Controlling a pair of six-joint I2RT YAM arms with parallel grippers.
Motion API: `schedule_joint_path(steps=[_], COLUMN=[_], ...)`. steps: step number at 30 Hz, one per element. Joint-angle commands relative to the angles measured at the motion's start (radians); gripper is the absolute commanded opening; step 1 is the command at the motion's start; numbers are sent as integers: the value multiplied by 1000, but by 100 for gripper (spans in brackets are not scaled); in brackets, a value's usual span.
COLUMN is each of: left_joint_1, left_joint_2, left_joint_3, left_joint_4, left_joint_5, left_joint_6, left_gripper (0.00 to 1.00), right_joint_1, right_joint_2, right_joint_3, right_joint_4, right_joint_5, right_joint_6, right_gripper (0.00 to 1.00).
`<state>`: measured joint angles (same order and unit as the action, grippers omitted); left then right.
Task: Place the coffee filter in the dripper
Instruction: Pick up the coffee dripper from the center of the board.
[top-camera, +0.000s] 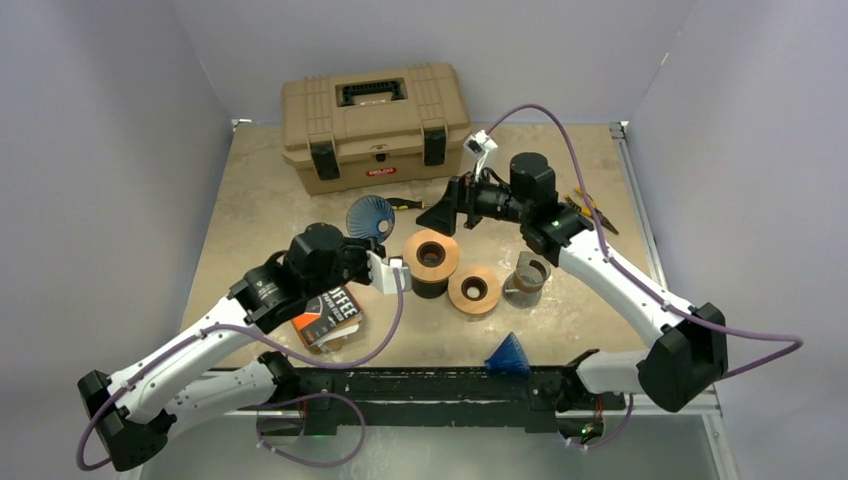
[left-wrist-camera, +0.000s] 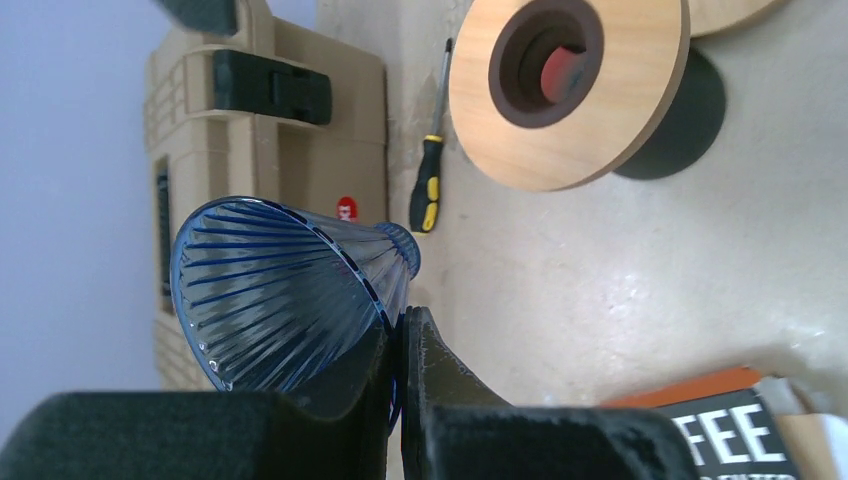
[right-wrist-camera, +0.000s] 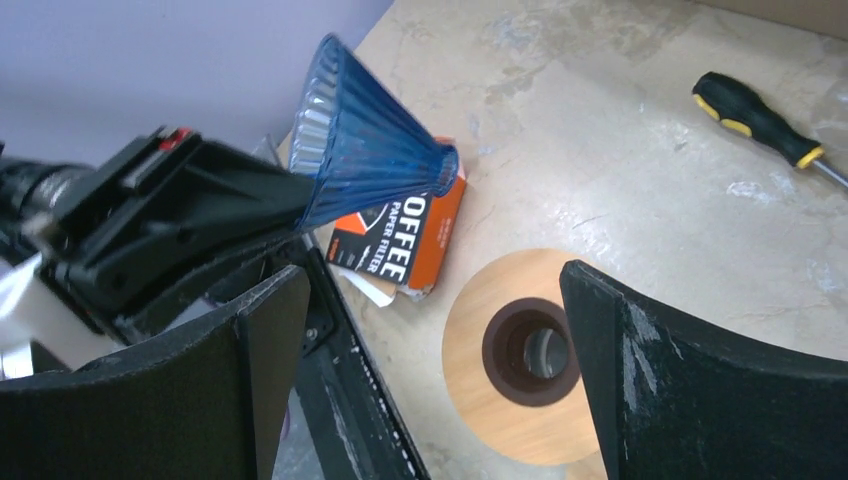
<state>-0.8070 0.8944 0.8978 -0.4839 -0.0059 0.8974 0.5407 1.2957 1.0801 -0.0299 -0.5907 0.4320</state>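
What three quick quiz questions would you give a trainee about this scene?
1. Pick one: the left gripper grips A) the blue dripper, B) the screwdriver, C) the toolbox.
2. True or false: the right gripper is shut.
3. Fill the gap: the coffee filter packet lies on the ___.
Key: 1 A; 2 false, its jaws stand wide open; 3 table.

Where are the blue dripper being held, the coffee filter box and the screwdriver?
blue dripper (left-wrist-camera: 270, 290), left wrist view, ribbed inner wall.
coffee filter box (right-wrist-camera: 400, 242), right wrist view, printed top.
screwdriver (right-wrist-camera: 752, 118), right wrist view, black handle.
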Motion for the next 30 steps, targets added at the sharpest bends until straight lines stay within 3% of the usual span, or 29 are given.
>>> schedule_joint_path(steps=[1,9,21,30], left_joint_1=[-42,-67,-131,-149], left_joint_2=[-72,-53,26,12], left_joint_3=[-64,-77,-85,-103], left_joint_4=[116,53,25,34], left_joint_5=[-107,-148,-224,-235], left_joint_6=[262,469,521,514], left_gripper=[0,0,0,0], right_joint_1=[49,218,413,436], right_joint_2=[11,88,257,303], right_joint_3=[83,202,344,365], right_joint_4=[32,-87,-218,-236], right_joint_5=[139,398,811,816], right_joint_6=[10,-80,-195,-215], right_gripper=[99,96,91,63])
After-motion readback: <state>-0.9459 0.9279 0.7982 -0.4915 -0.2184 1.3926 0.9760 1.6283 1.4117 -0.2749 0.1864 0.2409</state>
